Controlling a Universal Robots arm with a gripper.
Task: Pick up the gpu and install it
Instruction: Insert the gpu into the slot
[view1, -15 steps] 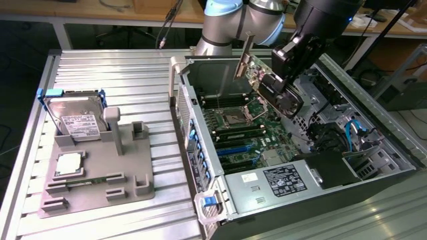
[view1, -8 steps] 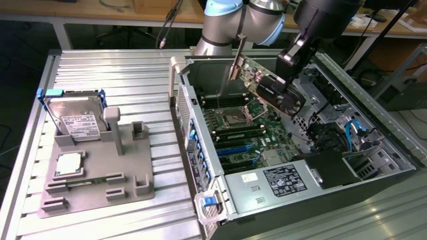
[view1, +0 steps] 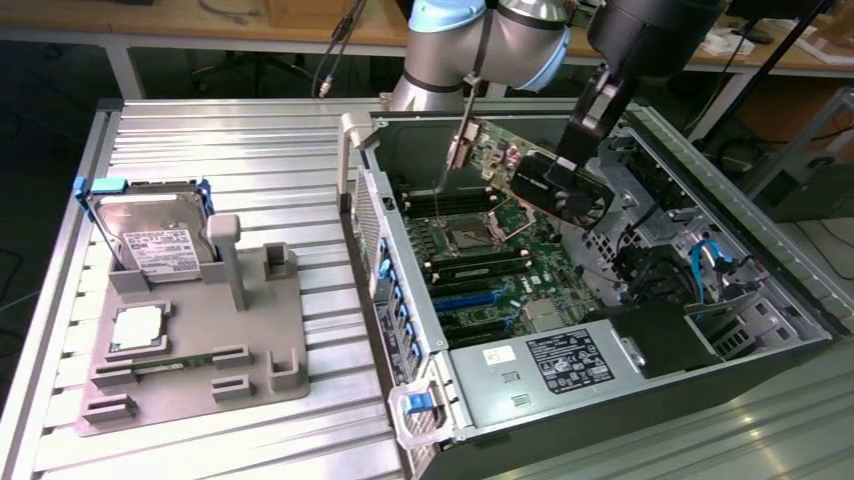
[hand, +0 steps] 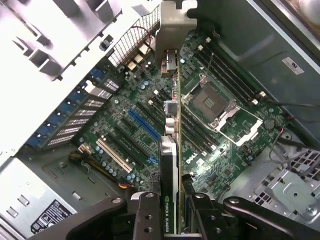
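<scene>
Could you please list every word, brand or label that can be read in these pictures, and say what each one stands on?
"NVIDIA QUADRO": on the edge of the gpu held in the gripper.
"DELL": printed on the motherboard.
Power supply label: print too small to read.
Hard drive label: print too small to read.

Seeing bare silver metal bracket (hand: 172, 22) on gpu (view1: 534, 175), matt grey plastic fixture (view1: 200, 340), ribbed dull-metal table (view1: 227, 140), shiny metal hard drive (view1: 154, 225) carrying white paper label (view1: 160, 250), matt grey sheet-metal PC case (view1: 358, 190).
</scene>
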